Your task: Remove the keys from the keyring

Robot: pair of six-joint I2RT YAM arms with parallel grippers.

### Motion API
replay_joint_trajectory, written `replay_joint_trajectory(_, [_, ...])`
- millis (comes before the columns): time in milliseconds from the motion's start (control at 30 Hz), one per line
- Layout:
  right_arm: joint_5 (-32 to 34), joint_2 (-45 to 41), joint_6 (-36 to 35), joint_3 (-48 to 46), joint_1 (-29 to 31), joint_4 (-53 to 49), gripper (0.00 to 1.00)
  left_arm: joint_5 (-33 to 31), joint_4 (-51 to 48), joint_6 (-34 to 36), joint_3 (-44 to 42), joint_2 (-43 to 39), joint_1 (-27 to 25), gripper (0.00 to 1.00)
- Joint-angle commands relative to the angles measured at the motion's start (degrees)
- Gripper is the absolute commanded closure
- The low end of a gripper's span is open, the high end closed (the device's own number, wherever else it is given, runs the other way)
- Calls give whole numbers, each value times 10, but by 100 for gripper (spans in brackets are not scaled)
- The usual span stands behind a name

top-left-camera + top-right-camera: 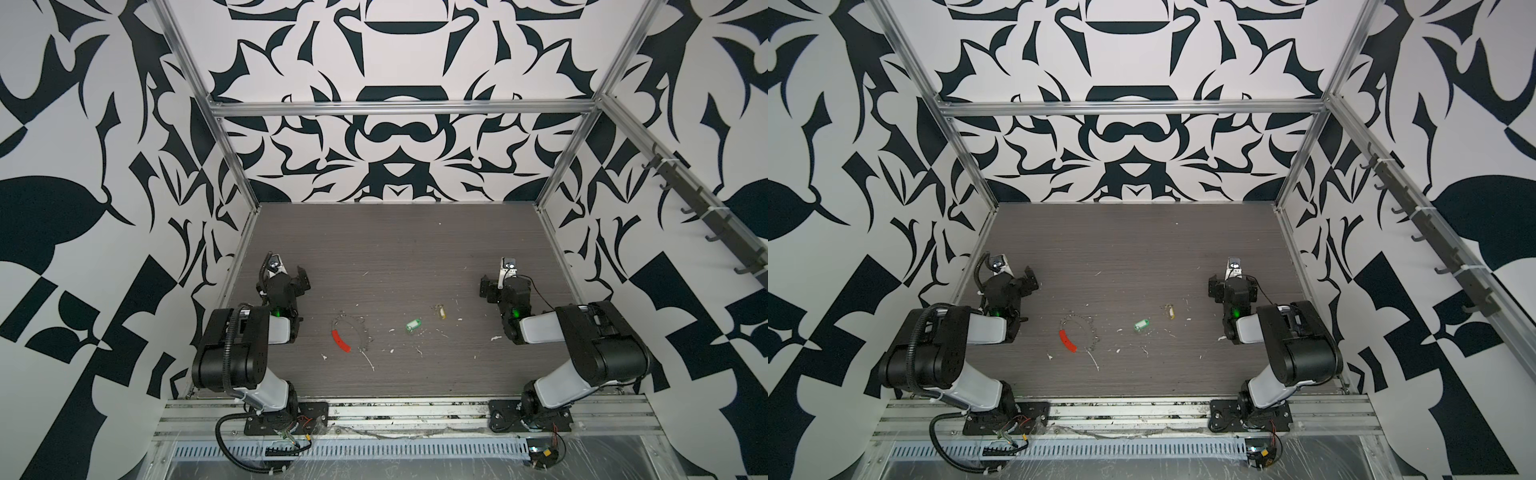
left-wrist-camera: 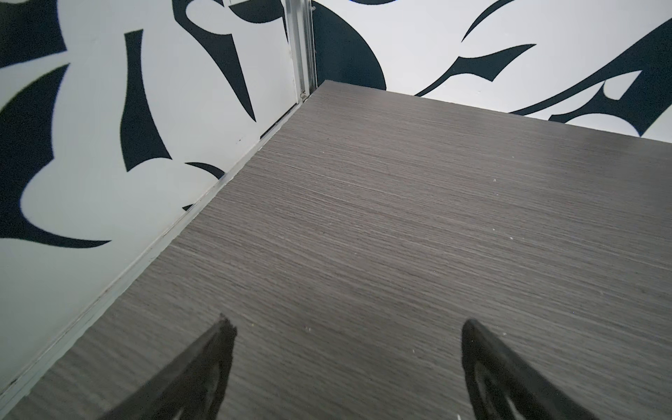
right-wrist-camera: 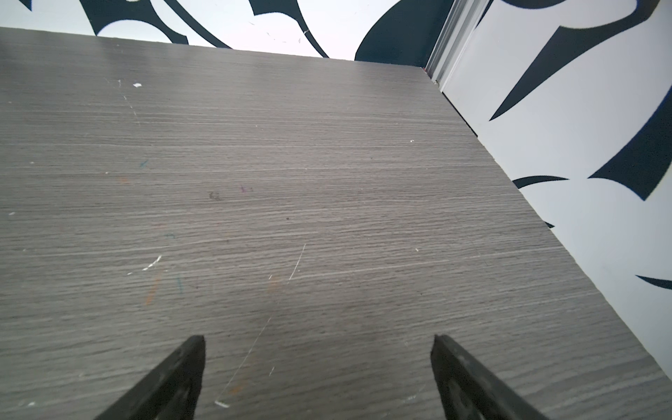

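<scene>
Brass key (image 1: 441, 311) and green tag (image 1: 413, 325) are lying off the ring (image 1: 340, 341), between our spread, empty left gripper (image 2: 347, 323) and right gripper (image 3: 318, 340), so we are likely finishing, with nothing left to grasp.

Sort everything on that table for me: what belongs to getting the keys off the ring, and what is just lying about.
Belongs to the job:
- keyring, a thin wire loop with a red sleeve
- green tag, lying apart from the loop
- brass key, also apart from it

Just lying about:
- white scraps scattered over the table
- hook rail on the side wall
</scene>
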Motion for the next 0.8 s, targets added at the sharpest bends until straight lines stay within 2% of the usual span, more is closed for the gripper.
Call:
replay_joint_trajectory(0, [4,-10,0,10,-3,19,0,1,13,-5,2,1,1,1])
replay_joint_trajectory(767, [4,-8,1,10,-2,22,0,1,13,-4,2,2,1,0])
